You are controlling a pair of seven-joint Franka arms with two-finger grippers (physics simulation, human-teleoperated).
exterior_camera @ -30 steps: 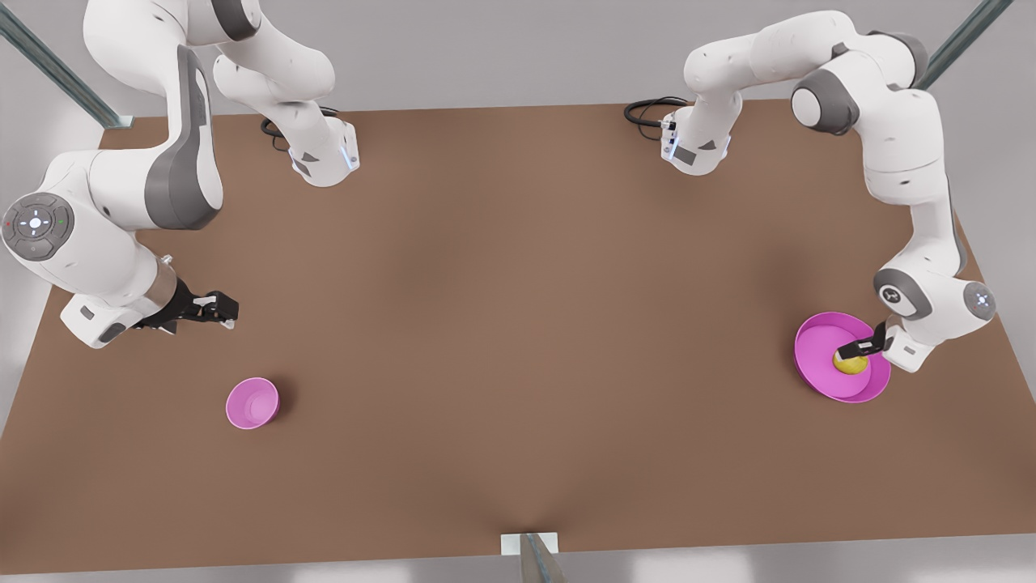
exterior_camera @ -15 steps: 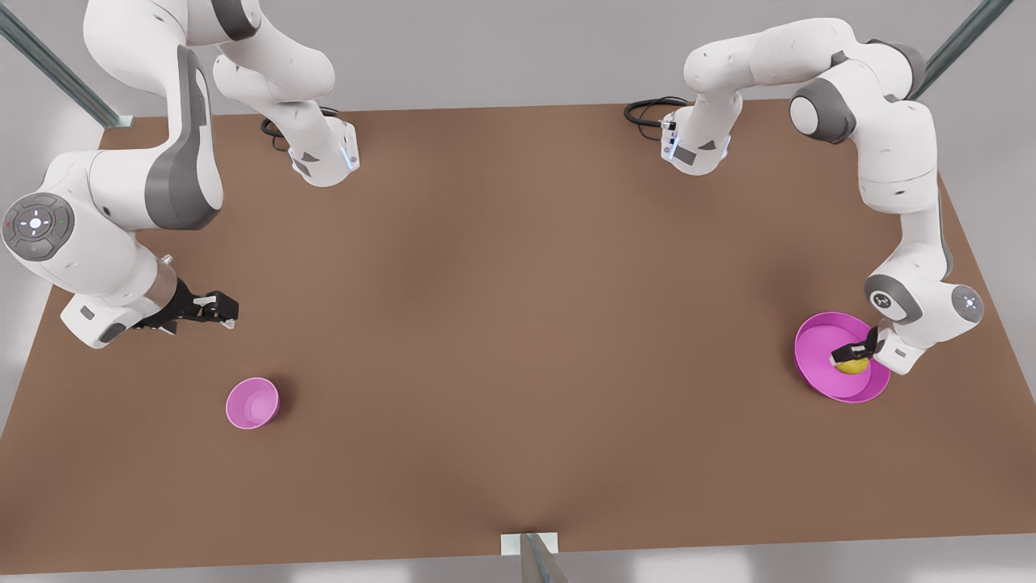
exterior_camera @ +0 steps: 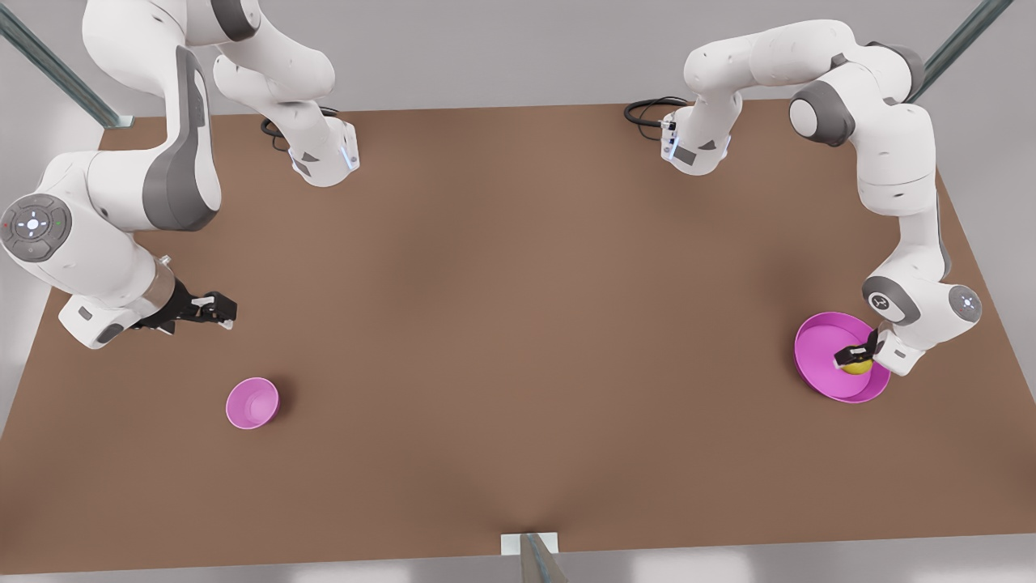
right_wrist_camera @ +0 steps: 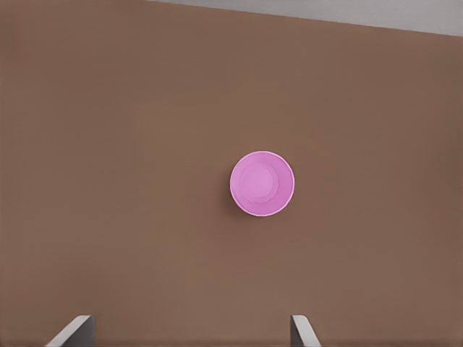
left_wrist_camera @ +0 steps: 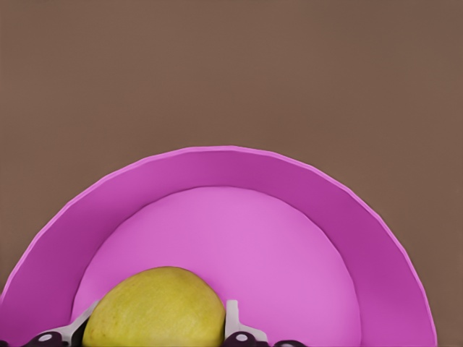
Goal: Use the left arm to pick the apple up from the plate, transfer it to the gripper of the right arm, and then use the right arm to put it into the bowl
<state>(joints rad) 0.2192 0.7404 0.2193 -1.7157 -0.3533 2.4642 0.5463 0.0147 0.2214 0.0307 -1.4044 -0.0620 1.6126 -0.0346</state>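
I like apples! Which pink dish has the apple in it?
The plate, the wide shallow one under the left gripper. The small bowl holds nothing.

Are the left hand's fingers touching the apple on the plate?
Touching. In the left wrist view the fingers sit flush against both sides of the apple, no gap visible, with the left hand down in the plate.

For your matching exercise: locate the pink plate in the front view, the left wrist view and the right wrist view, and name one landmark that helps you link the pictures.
Front view: the plate lies on the table near the front view's right edge, under the left gripper.
Left wrist view: the plate surrounds the apple, which sits between the fingers.
Right wrist view: not in it.
Shared landmark: the apple on the plate.
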